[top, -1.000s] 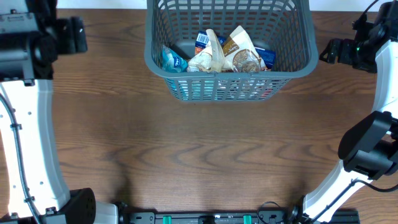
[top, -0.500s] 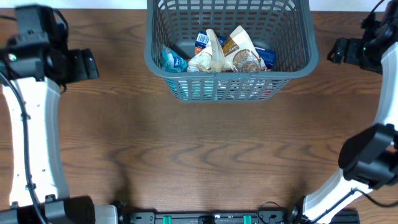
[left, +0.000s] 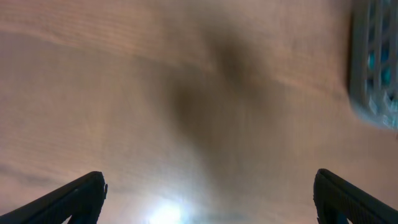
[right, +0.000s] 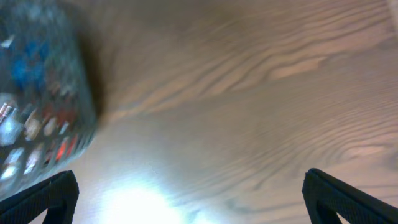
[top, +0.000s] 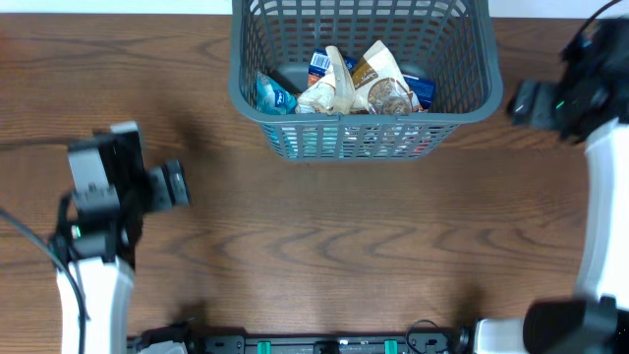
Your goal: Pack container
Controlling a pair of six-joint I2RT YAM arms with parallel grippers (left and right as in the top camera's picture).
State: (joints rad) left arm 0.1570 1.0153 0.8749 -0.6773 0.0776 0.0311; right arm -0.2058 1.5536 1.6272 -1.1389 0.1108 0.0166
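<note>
The grey-blue slotted container stands at the back middle of the table. Several snack packets lie inside it, white, brown and blue. My left gripper is open and empty over bare wood, well to the container's front left. Its fingers spread wide in the left wrist view, with a corner of the container at the right edge. My right gripper is open and empty just right of the container. Its fingers are wide apart, and the container wall shows blurred at the left.
The wooden table stretches in front of the container. The white arm links stand at the front left and at the right edge. Both wrist views are blurred.
My left arm has swung from the far left back corner forward and rightward. My right gripper has moved slightly, staying next to the container's right side. The packets have not moved.
</note>
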